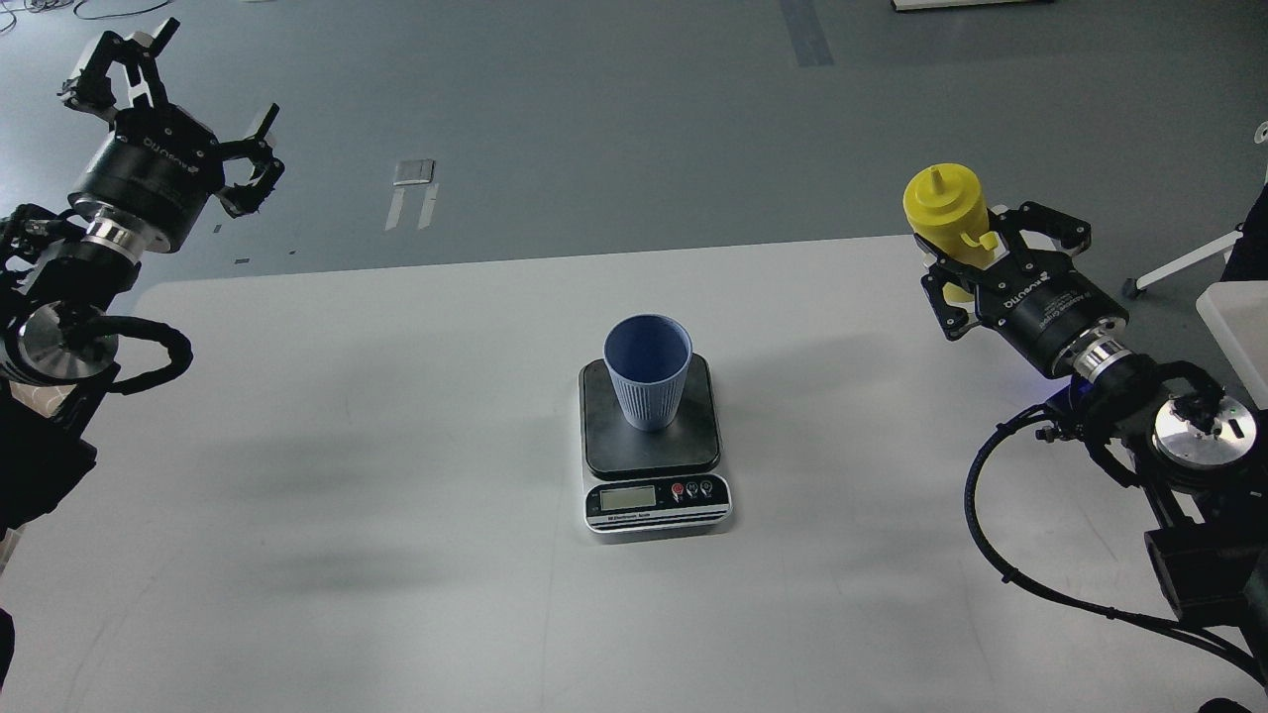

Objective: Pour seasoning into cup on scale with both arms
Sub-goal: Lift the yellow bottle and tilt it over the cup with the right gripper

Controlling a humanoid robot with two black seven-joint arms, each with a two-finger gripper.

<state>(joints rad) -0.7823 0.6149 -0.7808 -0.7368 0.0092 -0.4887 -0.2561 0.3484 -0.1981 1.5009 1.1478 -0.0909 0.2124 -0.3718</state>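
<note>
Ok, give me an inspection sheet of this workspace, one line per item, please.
Surface: white table, bare apart from the scale.
Job's things: blue cup upright on the scale; yellow seasoning bottle upright in the right gripper, off to the right of the cup.
Clutter: nothing seen on the table.
Grippers: left gripper open and empty, raised beyond the table's far left corner; right gripper shut on the bottle.
Cables: black looped cable by the right arm, another at the left arm.
Surroundings: grey floor with tape marks.
</note>
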